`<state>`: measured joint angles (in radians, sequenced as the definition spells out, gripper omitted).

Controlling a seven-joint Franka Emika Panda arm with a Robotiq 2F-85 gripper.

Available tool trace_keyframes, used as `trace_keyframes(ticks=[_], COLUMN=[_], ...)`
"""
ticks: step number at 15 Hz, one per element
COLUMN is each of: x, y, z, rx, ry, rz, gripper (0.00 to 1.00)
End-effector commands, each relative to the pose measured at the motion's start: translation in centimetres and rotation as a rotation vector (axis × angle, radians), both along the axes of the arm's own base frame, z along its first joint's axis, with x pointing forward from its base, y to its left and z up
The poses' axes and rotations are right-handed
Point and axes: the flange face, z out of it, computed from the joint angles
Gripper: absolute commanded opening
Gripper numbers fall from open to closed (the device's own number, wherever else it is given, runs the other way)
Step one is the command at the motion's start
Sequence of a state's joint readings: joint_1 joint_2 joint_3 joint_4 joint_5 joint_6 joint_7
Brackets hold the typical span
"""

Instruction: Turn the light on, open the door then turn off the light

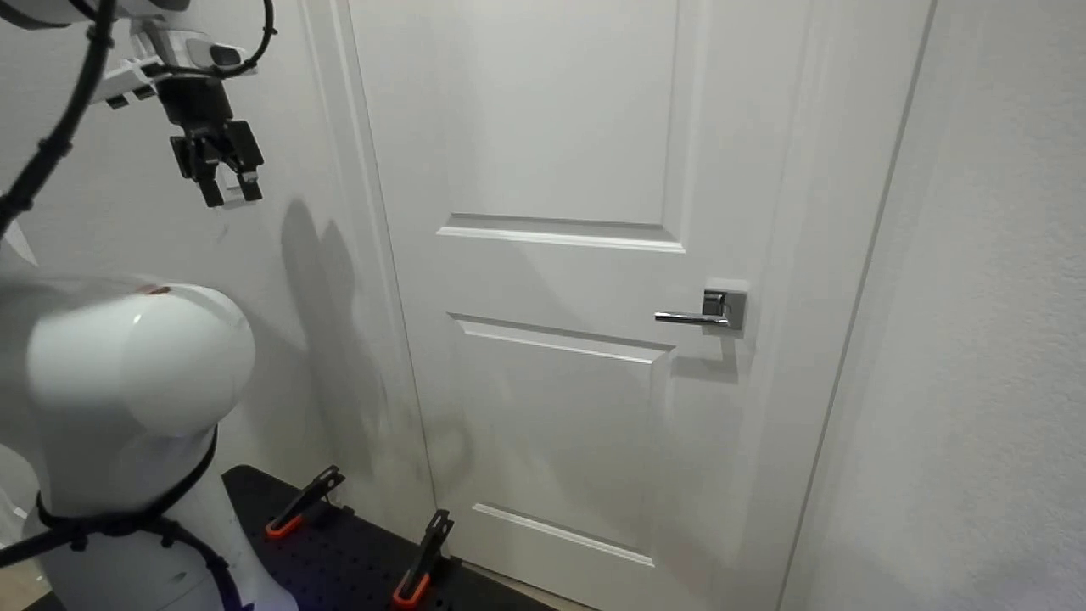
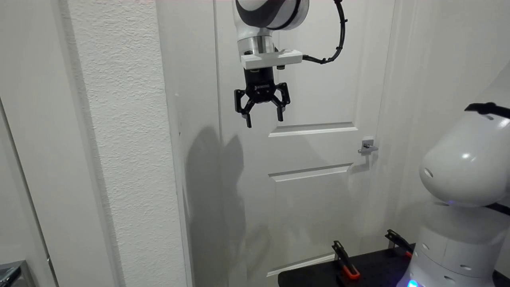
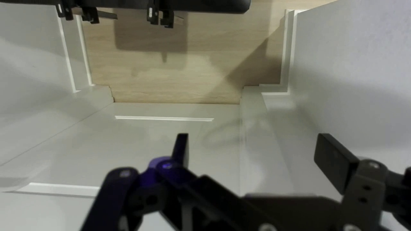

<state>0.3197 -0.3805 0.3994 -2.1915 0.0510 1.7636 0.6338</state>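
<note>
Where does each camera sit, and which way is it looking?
An exterior view: away from the arm, facing the white door; arm at picture left, gripper upper left.
An exterior view: likewise apart, facing that door past a textured wall; gripper upper centre, arm top and right.
Wrist view: on the arm's end, looking down at the floor and door's foot; gripper's fingers at bottom.
Both exterior views share door, silver handle, arm and gripper.

In an exterior view: looks down on door [image 1: 577,280] aslant, handle [image 1: 725,312] side nearer, shoulder [image 1: 140,356] of robot close at 9 o'clock. In an exterior view: textured wall [image 2: 127,139] near at 9, same door beyond, handle farther off, shoulder at 3. Wrist view: steeply down past jaws at 5 o'clock to wood floor [image 3: 199,40]. All share lower door, bench [image 2: 378,270] edge.
</note>
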Motion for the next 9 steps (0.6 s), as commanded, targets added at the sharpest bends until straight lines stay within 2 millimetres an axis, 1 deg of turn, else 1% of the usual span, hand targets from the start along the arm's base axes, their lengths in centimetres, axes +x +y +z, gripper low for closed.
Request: trace_keyframes(ticks=[1,9], x=[-1.9,-4.9], y=[-4.5,-12.3], z=[0.5,0.6], rx=[-0.019,-0.081], ry=[-0.068,-0.178], rz=[-0.073,-0.216], gripper=[1.00,1.00])
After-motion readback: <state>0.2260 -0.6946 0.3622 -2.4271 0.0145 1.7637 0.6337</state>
